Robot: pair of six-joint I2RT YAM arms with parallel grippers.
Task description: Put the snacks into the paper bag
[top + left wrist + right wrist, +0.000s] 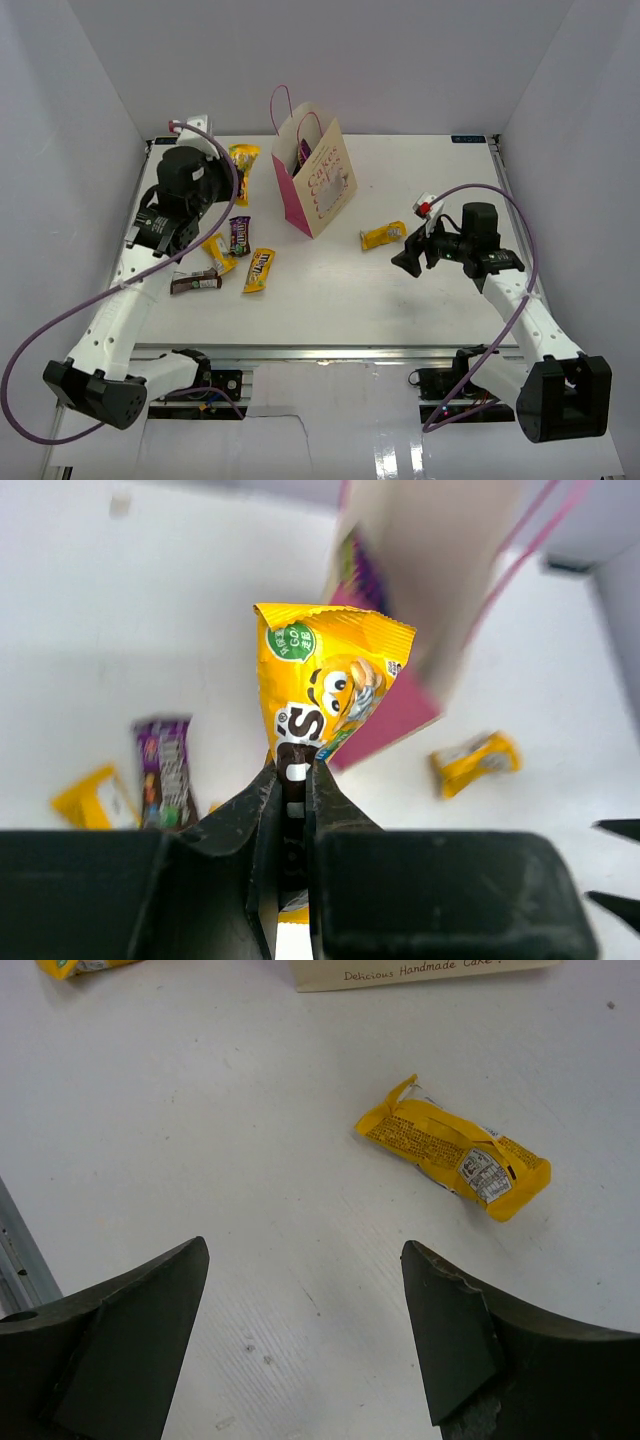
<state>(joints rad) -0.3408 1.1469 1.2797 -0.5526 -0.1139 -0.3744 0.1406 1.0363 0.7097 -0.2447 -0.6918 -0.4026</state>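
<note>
White table (400, 300), plain white walls (60, 150) on three sides. All clock bearings are read from the top view.

Paper bag (322, 190): upright at about 12 o'clock from table centre, pink side panel facing 7 o'clock, printed front facing 4 o'clock. Pink handles (281, 105) stand up. I see a purple packet (304, 152) inside the mouth.

Left gripper (295, 770): jaws pinched narrow on the middle of a yellow candy packet (330, 680). The packet stands up out of the fingers, at 9 o'clock of the bag and near it. It is clear of the table.

Loose snacks at 8 o'clock of the bag, lying flat:
- dark packet (239, 236)
- small yellow packet (218, 252), just beside the dark one
- flat yellow packet (259, 270)
- brown bar (195, 282), nearest the left arm

Right gripper (305, 1255): jaws spread wide, nothing between them, hovering above bare table. A crumpled yellow packet (450, 1150) lies ahead of the fingers, apart from both. It sits at 4 o'clock of the bag, back label up.
</note>
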